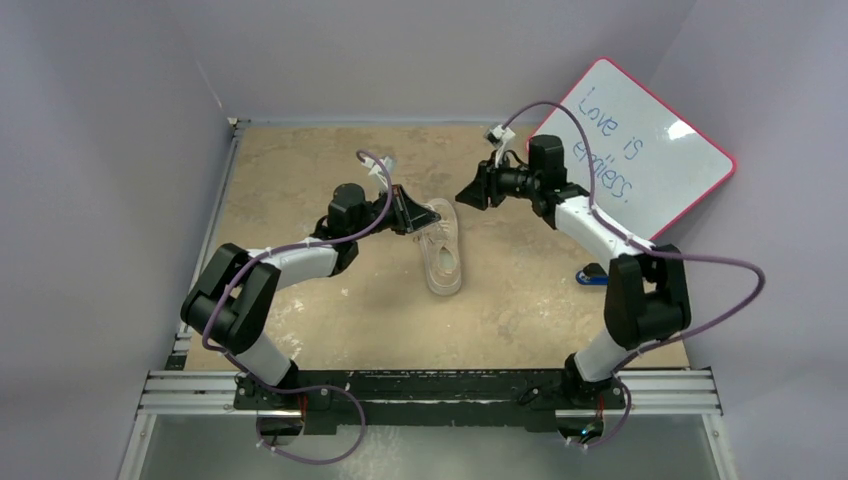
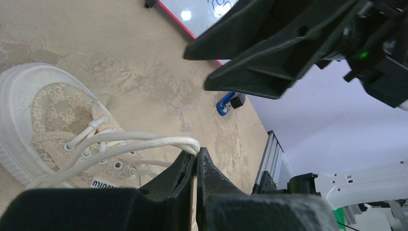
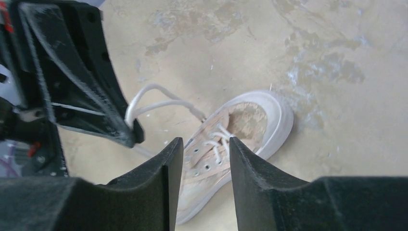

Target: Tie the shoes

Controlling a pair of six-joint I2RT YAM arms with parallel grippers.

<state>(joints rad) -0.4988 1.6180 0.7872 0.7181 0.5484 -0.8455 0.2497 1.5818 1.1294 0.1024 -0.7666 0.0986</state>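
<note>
One sneaker (image 1: 443, 255) lies on the tan surface (image 1: 300, 200), its toe pointing away from the arm bases. It is the only shoe in view.

Of the two pincers, the left pincer (image 2: 196, 156) sits just left of the sneaker's toe end. Its jaws are pressed together on the cream lace (image 2: 144, 142), and two strands run side by side from the eyelets up to the tips.

The right pincer (image 3: 206, 147) hangs in the air just right of the sneaker's toe. Its jaws stand apart with nothing between them, clear of the lace.

One whiteboard (image 1: 640, 150) leans far right of the sneaker. One blue stapler (image 1: 592, 275) lies right of the sneaker's heel.
</note>
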